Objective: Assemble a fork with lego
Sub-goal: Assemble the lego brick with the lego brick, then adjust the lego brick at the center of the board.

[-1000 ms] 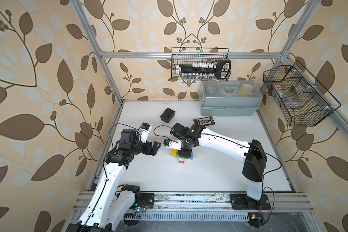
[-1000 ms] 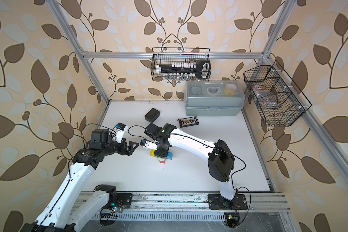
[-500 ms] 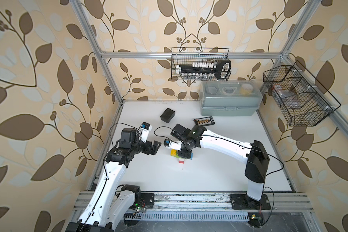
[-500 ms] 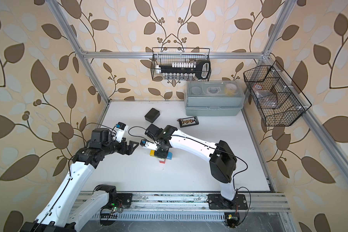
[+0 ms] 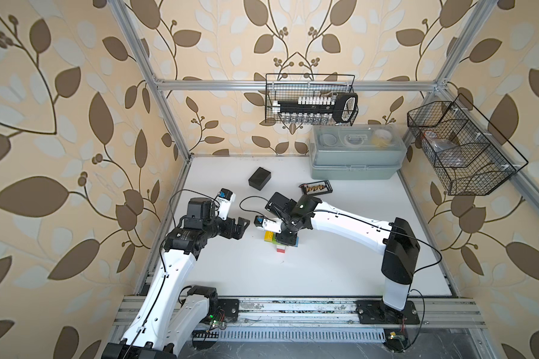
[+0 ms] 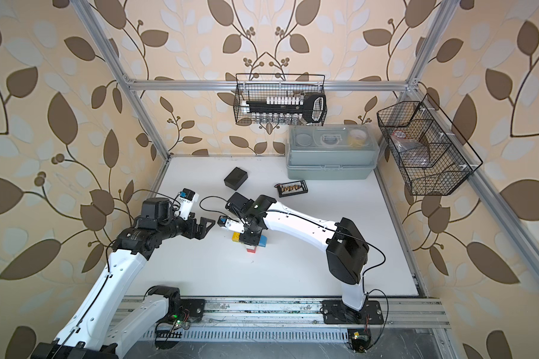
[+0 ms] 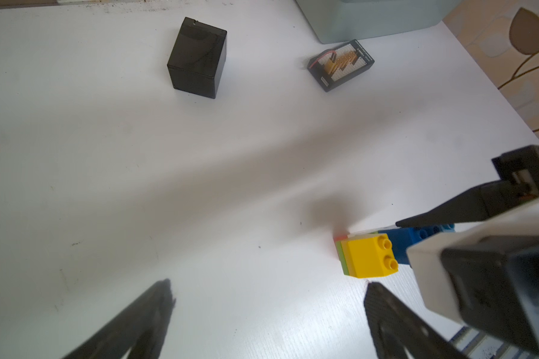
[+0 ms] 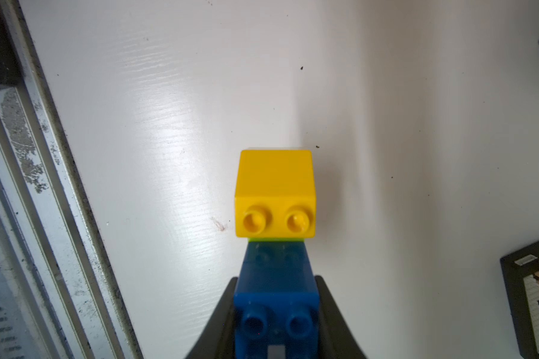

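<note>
The left gripper (image 5: 242,228) hovers empty, jaws spread wide, near the fork (image 5: 269,237), which the right gripper holds, yellow prong (image 7: 367,258) toward it. The right gripper (image 8: 276,306) is clamped on the blue brick (image 8: 276,276), an outer prong. Assembly looks nearly finished, with this prong held still. The next move likely calls for firm pressing, then a clean release.

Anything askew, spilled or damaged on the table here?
Nothing stands out. The fork is held in the right gripper, and the bricks that show are joined squarely. The right gripper is shut on the blue brick. The left gripper is open beside it. No loose bricks or spills show.
</note>
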### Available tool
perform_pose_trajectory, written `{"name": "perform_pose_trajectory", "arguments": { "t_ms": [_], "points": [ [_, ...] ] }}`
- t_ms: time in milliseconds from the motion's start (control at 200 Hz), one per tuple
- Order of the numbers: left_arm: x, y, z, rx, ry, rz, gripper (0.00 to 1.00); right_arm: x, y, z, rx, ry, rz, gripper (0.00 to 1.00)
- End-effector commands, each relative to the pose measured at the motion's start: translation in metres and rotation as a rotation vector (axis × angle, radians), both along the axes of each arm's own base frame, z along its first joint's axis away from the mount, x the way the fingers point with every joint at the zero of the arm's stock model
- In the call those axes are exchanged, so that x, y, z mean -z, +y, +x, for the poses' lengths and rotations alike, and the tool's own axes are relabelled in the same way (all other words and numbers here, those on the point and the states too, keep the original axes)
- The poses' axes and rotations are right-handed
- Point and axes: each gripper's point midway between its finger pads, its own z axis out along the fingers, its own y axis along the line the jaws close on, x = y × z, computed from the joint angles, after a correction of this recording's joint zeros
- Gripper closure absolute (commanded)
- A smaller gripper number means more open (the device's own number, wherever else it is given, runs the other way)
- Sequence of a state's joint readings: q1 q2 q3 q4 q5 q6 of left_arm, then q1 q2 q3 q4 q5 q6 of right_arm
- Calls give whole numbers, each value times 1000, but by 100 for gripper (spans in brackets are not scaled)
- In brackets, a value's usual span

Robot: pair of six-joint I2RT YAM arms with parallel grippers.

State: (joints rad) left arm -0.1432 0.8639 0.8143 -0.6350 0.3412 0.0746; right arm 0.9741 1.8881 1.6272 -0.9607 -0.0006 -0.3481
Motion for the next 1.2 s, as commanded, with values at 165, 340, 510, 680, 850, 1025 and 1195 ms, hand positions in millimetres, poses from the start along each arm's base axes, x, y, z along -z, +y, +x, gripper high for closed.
{"name": "perform_pose_trajectory", "arguments": {
  "t_ms": [165, 340, 510, 680, 850, 1025, 1195],
  "points": [
    [-21, 0, 5, 5, -48, -3, 1, 22, -16, -16, 31, 104, -107, 100],
    [-24, 0, 4, 5, -57, -4, 1, -16, 7, -4, 72, 50, 46, 100],
    [-29, 0, 4, 13, -69, 1, 1, -49, 17, 5, 115, 7, 174, 100],
    [-35, -2, 2, 25, -78, -7, 1, -72, 12, 14, 184, -50, 246, 100],
    [-46, -12, -2, 82, -90, -49, 1, -81, -6, 30, 308, -102, 291, 100],
    [-56, -30, -13, 199, -80, -117, 1, -80, -29, 48, 485, -35, 327, 100],
    [-67, -50, -25, 307, -44, -221, 1, -65, -47, 58, 620, 62, 333, 100]
  ]
}}
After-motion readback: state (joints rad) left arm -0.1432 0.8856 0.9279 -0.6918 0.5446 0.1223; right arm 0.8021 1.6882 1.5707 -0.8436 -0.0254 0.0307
